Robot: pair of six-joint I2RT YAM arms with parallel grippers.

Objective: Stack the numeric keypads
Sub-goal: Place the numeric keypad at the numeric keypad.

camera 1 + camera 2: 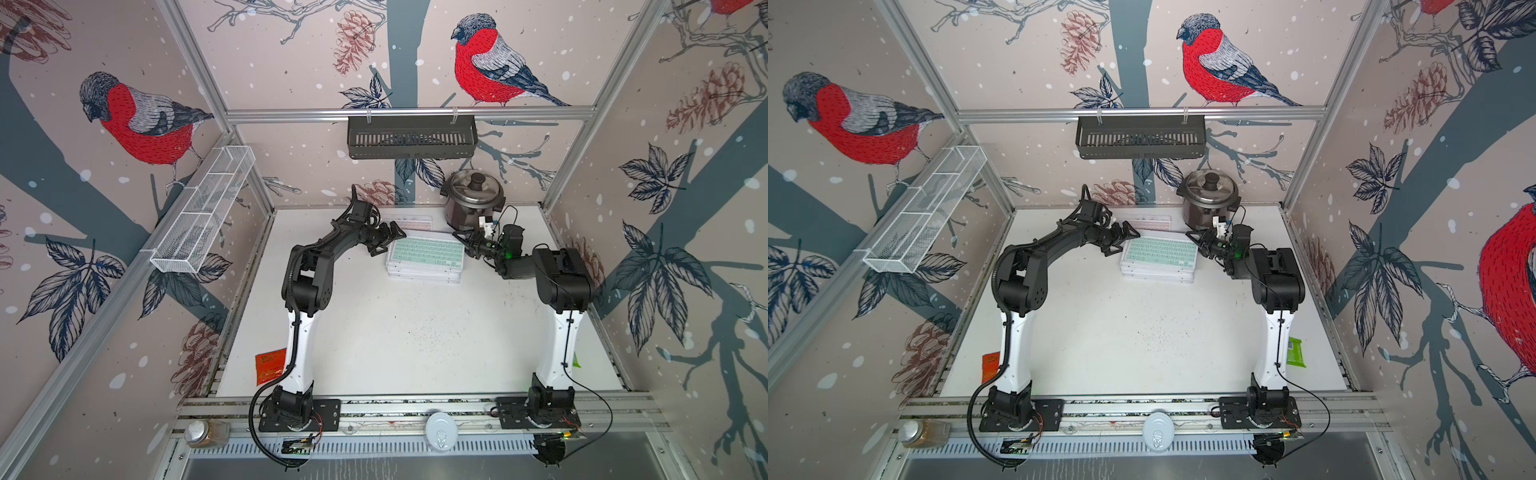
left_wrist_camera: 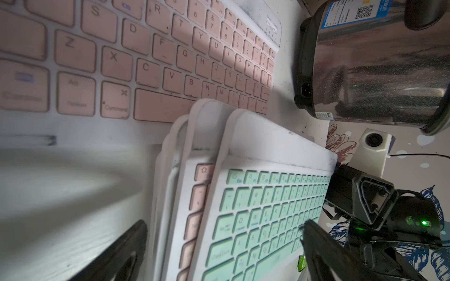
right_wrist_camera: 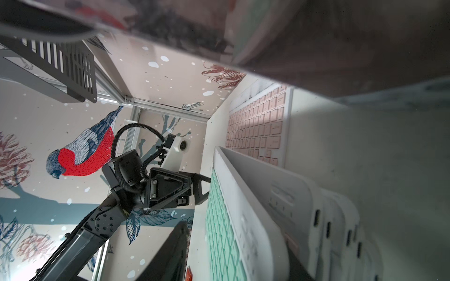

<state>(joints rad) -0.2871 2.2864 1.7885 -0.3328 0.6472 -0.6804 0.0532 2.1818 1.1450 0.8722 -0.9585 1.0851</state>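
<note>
Fingers are standing spread on the left gripper [image 1: 384, 240] and right gripper [image 1: 465, 242], flanking the stack [image 1: 426, 257]; one pink keypad [image 1: 409, 223] is lying off it, just above.

A steel pot [image 1: 473, 199] stands at one o'clock, a red packet [image 1: 270, 365] at eight, a green packet [image 1: 1295, 352] at four.

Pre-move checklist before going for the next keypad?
1. The mint keypad lies on top of the stack: ok.
2. Edges of the stack flush: not ok, the layers are fanned.
3. The pink keypad stacked: not ok, it lies flat on the table behind the stack.
4. The left gripper open, empty: ok.
5. The right gripper open, empty: ok.
6. Clearance to the pot: cannot tell.
</note>
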